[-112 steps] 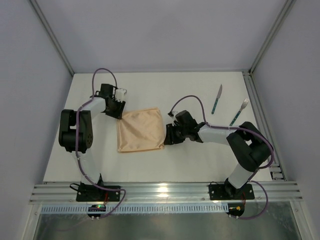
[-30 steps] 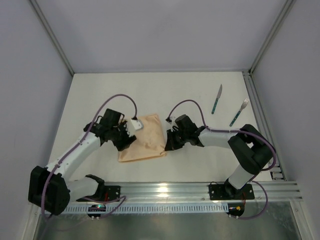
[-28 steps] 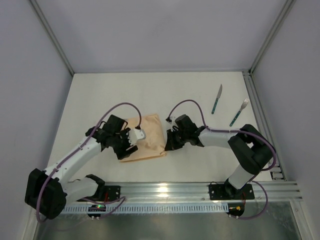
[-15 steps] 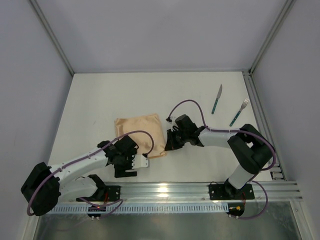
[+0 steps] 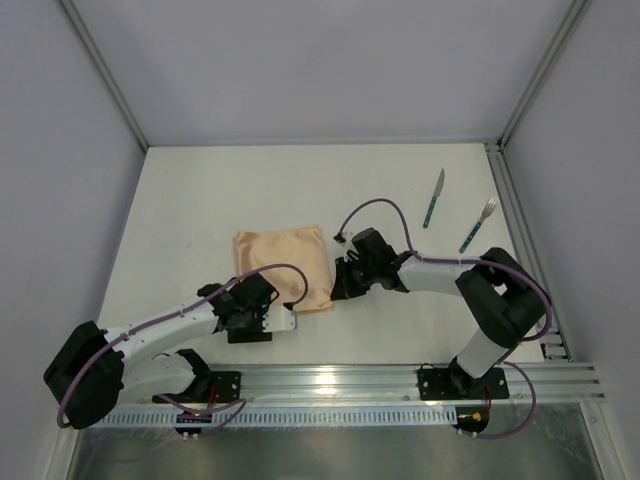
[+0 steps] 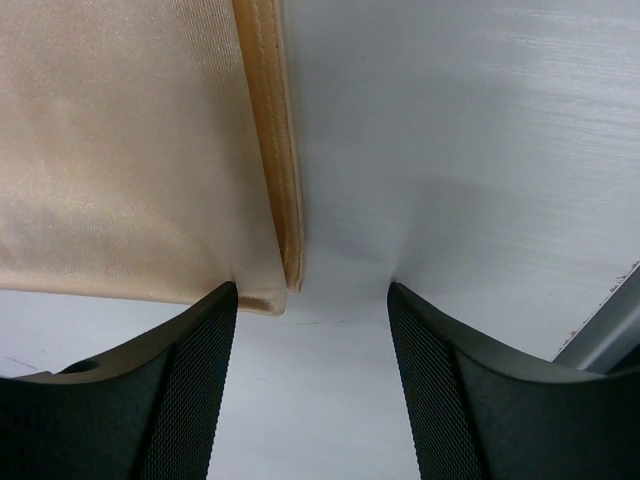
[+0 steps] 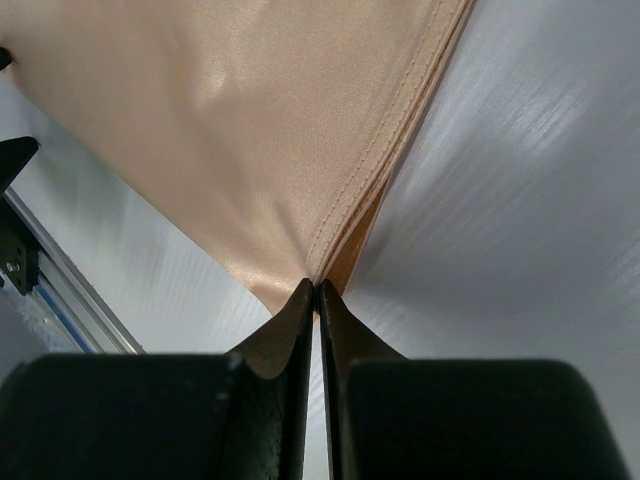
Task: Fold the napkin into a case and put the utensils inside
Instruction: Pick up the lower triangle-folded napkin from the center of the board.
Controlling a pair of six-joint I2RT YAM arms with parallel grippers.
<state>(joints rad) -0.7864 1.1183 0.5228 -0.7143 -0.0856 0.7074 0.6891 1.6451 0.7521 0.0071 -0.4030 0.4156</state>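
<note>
Two grippers: left gripper (image 6: 310, 295) jaws wide, nothing between; right gripper (image 7: 317, 290) pinched thin on a cloth corner
napkin (image 5: 283, 268): folded flat; its hemmed corner lies just ahead of one left fingertip, touching or nearly so
step: by judgement, taking that corner for the next fold
advice: slide forward until both layers sit between the jaws; close low; use the right pinch as anchor
utensils: knife (image 5: 433, 198), fork (image 5: 478, 224); well beyond the right gripper, untouched

White arms (image 5: 165, 322) bear purple cables (image 5: 375, 203) and black pincers (image 6: 311, 292).
</note>
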